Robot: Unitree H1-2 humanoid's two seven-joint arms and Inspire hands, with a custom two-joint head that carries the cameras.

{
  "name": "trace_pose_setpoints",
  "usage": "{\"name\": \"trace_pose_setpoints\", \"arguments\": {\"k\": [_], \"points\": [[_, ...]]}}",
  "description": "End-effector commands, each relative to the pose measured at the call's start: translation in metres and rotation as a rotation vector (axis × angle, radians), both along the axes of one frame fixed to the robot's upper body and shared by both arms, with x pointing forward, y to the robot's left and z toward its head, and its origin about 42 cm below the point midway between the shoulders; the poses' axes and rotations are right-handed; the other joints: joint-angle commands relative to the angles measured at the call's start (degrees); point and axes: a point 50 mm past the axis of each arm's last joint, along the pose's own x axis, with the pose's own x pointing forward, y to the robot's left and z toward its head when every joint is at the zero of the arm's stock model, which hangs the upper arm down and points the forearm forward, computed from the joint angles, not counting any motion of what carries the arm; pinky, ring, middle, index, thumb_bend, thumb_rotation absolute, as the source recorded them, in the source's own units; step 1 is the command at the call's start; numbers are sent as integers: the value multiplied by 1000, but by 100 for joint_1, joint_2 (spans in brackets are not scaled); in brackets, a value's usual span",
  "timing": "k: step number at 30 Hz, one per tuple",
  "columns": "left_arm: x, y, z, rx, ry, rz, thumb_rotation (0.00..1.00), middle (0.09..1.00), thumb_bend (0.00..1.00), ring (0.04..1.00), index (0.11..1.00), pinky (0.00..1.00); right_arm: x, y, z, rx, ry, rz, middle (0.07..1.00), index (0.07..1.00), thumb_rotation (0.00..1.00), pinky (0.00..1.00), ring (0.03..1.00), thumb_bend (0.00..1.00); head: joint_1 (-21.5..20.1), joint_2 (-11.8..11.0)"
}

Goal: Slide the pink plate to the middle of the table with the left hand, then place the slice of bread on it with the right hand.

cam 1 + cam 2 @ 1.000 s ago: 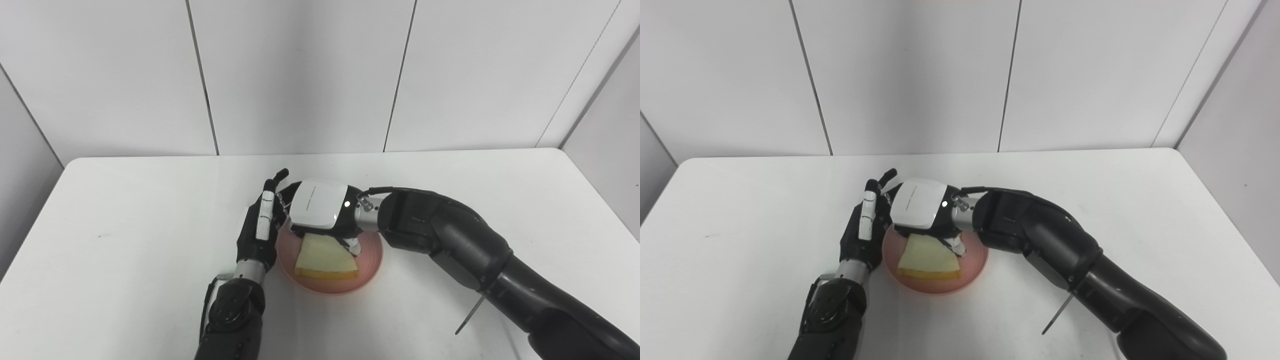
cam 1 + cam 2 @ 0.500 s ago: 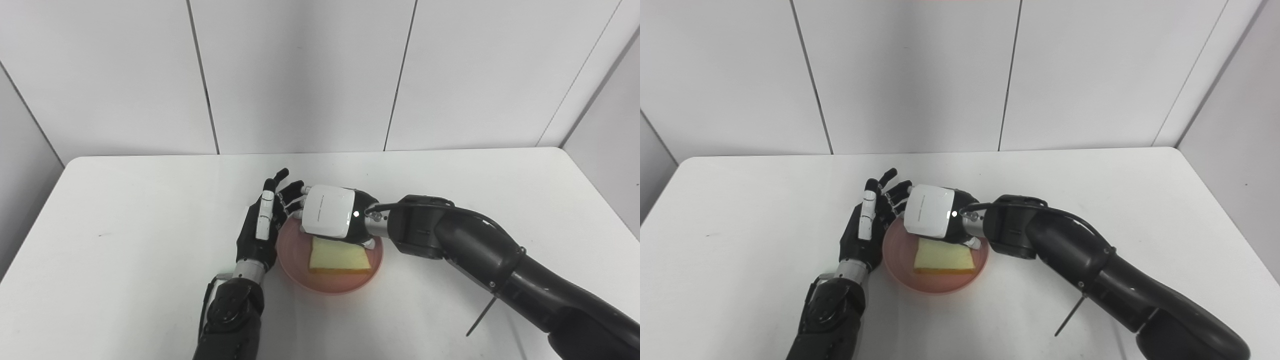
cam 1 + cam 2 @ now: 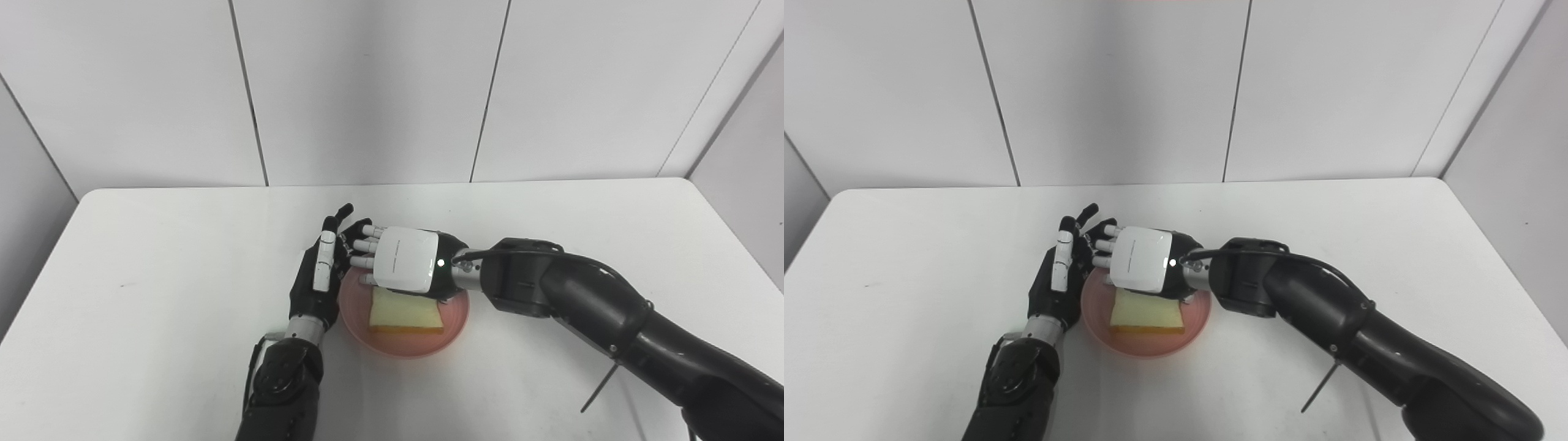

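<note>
The pink plate [image 3: 453, 318] sits near the middle of the white table [image 3: 153, 257]. A pale yellow slice of bread [image 3: 404, 316] lies flat on it, in its middle. My right hand [image 3: 401, 260] hovers just over the plate's back half, palm down, fingers stretched out and apart, holding nothing. My left hand [image 3: 321, 272] stands upright on its edge against the plate's left rim, fingers straight and spread, open. The plate's far rim is hidden under the right hand.
Grey wall panels [image 3: 367, 92] close off the table at the back and at both sides. A thin dark rod [image 3: 597, 386] hangs from my right forearm over the front right of the table.
My right hand has let go of the bread and straightened its fingers, levelling out above the plate. The bread has settled flat. The left hand has stayed put.
</note>
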Motion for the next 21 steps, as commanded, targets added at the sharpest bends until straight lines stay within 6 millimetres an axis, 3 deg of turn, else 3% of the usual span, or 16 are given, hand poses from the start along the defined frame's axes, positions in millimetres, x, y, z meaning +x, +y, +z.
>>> {"name": "trace_pose_setpoints", "arguments": {"k": [1, 6, 12, 15, 18, 21], "points": [[-21, 9, -44, 32, 200, -3, 923, 797, 765, 834, 845, 796, -6, -3, 40, 47, -26, -2, 936, 837, 112, 1000, 986, 990, -9, -9], [-19, 10, -43, 17, 209, 14, 911, 782, 794, 819, 854, 800, -20, -9, 75, 116, 6, -42, 930, 816, 158, 1000, 974, 1000, -36, -26], [-18, 9, -38, 31, 192, 52, 928, 810, 845, 856, 839, 839, -22, -24, 87, 250, 93, -134, 885, 754, 125, 877, 919, 1000, -32, -36], [-17, 11, -32, 86, 170, 79, 969, 868, 851, 884, 839, 833, -20, -36, 87, 365, 176, -217, 864, 753, 92, 780, 890, 1000, -39, -36], [-17, 13, -29, 132, 140, 105, 996, 892, 837, 897, 845, 824, -13, -50, 79, 555, 294, -293, 841, 739, 82, 755, 872, 982, -30, -35], [-19, 15, -27, 171, 94, 140, 1000, 904, 834, 908, 846, 817, -1, -67, 59, 789, 369, -354, 778, 713, 183, 707, 806, 898, -71, -40]]}}
